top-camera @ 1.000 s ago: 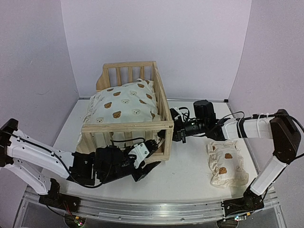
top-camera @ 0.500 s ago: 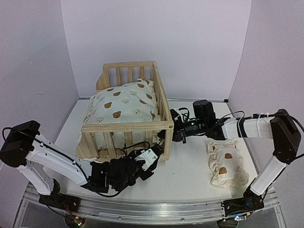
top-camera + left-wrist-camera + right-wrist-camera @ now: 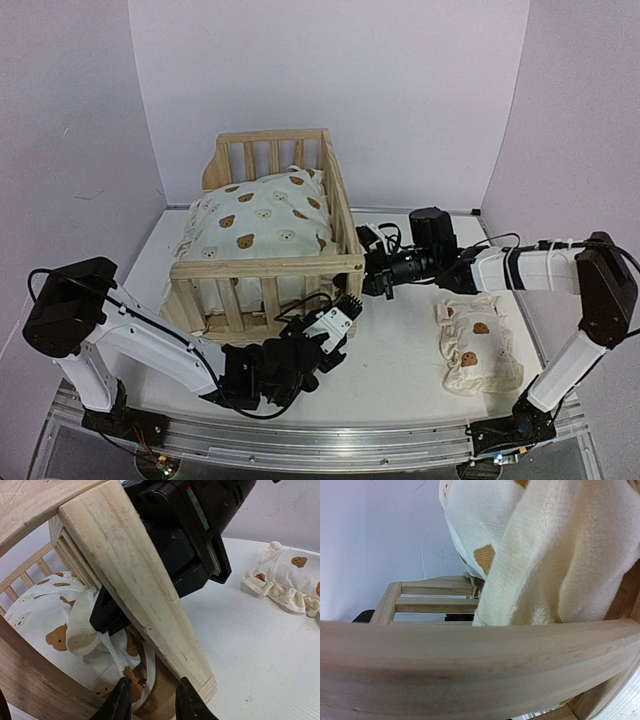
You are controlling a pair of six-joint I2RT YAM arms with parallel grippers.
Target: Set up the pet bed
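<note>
The pet bed point(image 3: 265, 265), a pine slatted frame, stands upright with the bear-print cushion point(image 3: 260, 215) inside. My left gripper point(image 3: 343, 308) sits low at its front right corner post point(image 3: 140, 590). Its jaws point(image 3: 152, 702) stand partly apart around a white cushion tie point(image 3: 112, 652) and the base corner, clamping nothing. My right gripper point(image 3: 368, 270) reaches in at the right rail, shut. The rail point(image 3: 470, 660) hides its fingers in its own view. The tie runs out from under its black fingertip point(image 3: 107, 620); I cannot tell whether it is pinched. The small pillow point(image 3: 478, 345) lies apart.
The small pillow point(image 3: 287, 577) rests on the white table point(image 3: 400, 370) to the right of the bed, in front of the right arm. Purple walls close in the back and both sides. The left arm's elbow point(image 3: 70, 305) rises at the left edge.
The left arm has swung right. Its gripper moved from under the front rail to the front right corner post, and its jaws narrowed. The right arm and the bed stayed put.
</note>
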